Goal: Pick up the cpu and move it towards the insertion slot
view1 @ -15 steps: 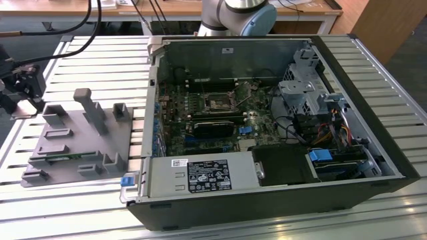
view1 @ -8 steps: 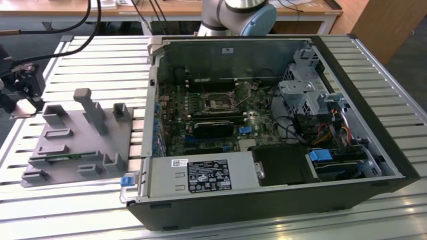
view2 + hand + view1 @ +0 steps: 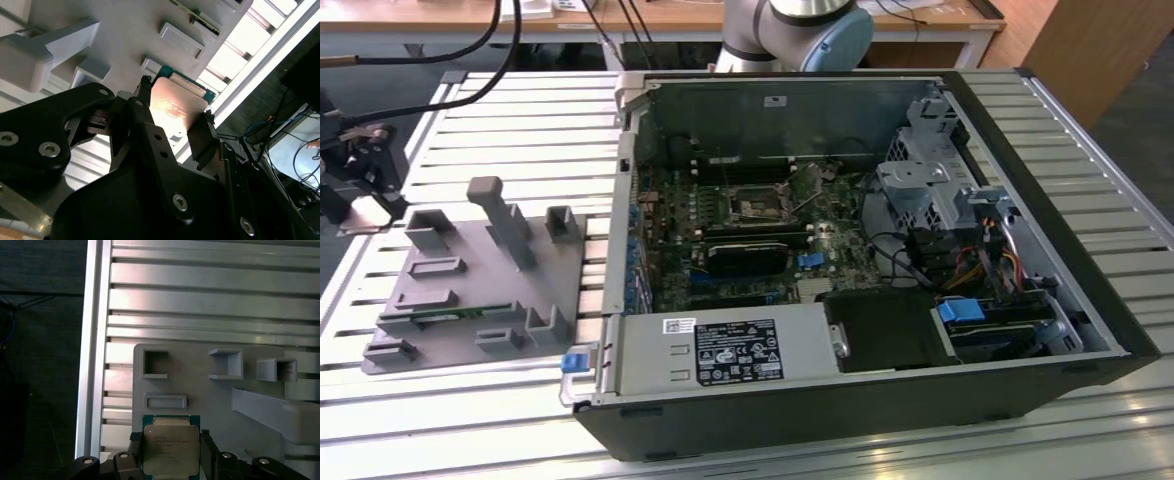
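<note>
The pincer (image 3: pixel 171 446) is held fairly wide open by the chip (image 3: pixel 171 450), with one finger pressed against each of two opposite edges, as both wrist views show. The chip is held well above the grey tray (image 3: pixel 200 390), near one edge of it. It is fully clear of its pocket.

In the exterior view the pincer (image 3: pixel 363 170) is at the exterior view's far left. It is well apart from the socket (image 3: pixel 758 207), which lies deep inside the open computer case (image 3: pixel 1067 250).

The hold is on thin edges only, so a jolt or fast swing could make the chip tilt or slip out. The route also crosses the tray's tall post (image 3: pixel 507 225) and the case wall (image 3: pixel 630 150), and a low pass risks clipping either. A tilted chip arriving at the socket could bend contacts.
</note>
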